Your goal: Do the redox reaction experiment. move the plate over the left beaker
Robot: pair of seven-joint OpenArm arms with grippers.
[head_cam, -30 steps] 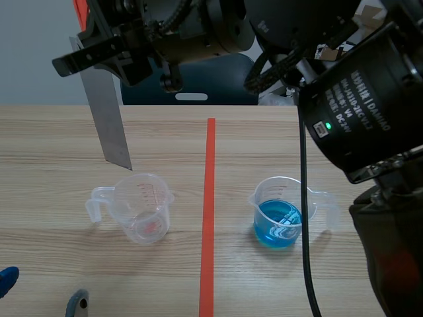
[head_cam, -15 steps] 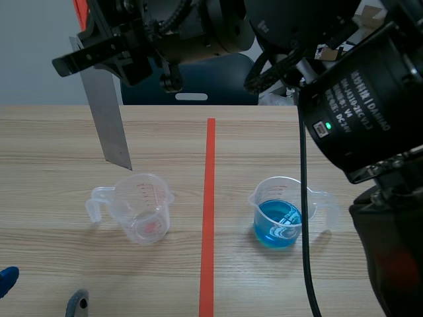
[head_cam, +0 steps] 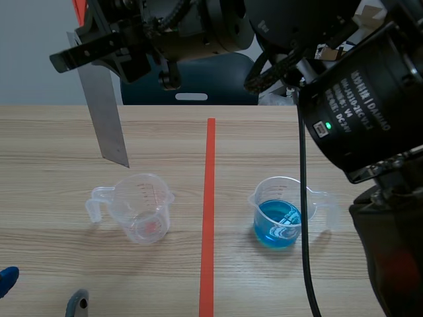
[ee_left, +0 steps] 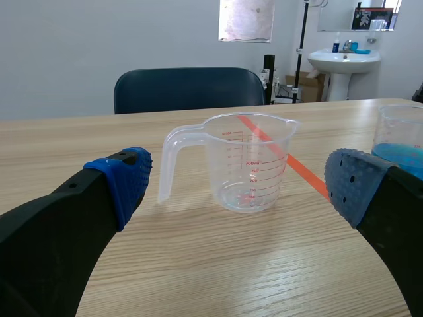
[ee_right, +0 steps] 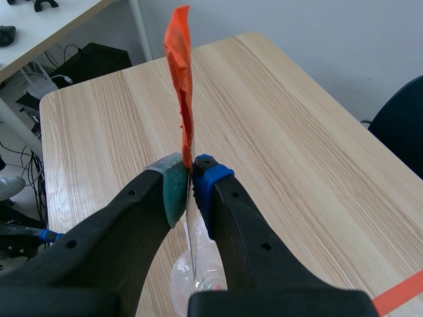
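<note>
Since a second ago the plate (head_cam: 104, 112) and the right jaws holding it have drifted slightly to the left and a little higher. The beakers have not moved.

The worktop (head_cam: 53, 145) is pale wood, split by an orange-red tape line (head_cam: 209, 198). The right arm (head_cam: 370, 105) comes in from the right, raised across the top of the scene view and reaching past the middle. Its jaws are closed on the upper end of the plate, one pad (ee_right: 173, 191) on each flat face. The plate hangs down on a slight slant. Its lower corner is in the air above the far rim of the left beaker (head_cam: 141, 208), touching nothing. In the right wrist view the beaker's mouth shows below the jaws, so the plate looks to be about over it.

The plate is a thin grey metal strip with orange tape (ee_right: 182, 79) on its top end. I judge it stiff and light, with smooth faces that could slip. The best hold is across the flat faces near the top, as it is held now.

The left beaker is clear plastic, empty and upright, and probably easy to tip if knocked. The right beaker (head_cam: 281, 211) holds blue liquid (head_cam: 277, 224).

The left jaws sit low near the worktop, wide open and holding nothing, with blue pads (ee_left: 125, 181) either side of the left beaker ahead of them.
</note>
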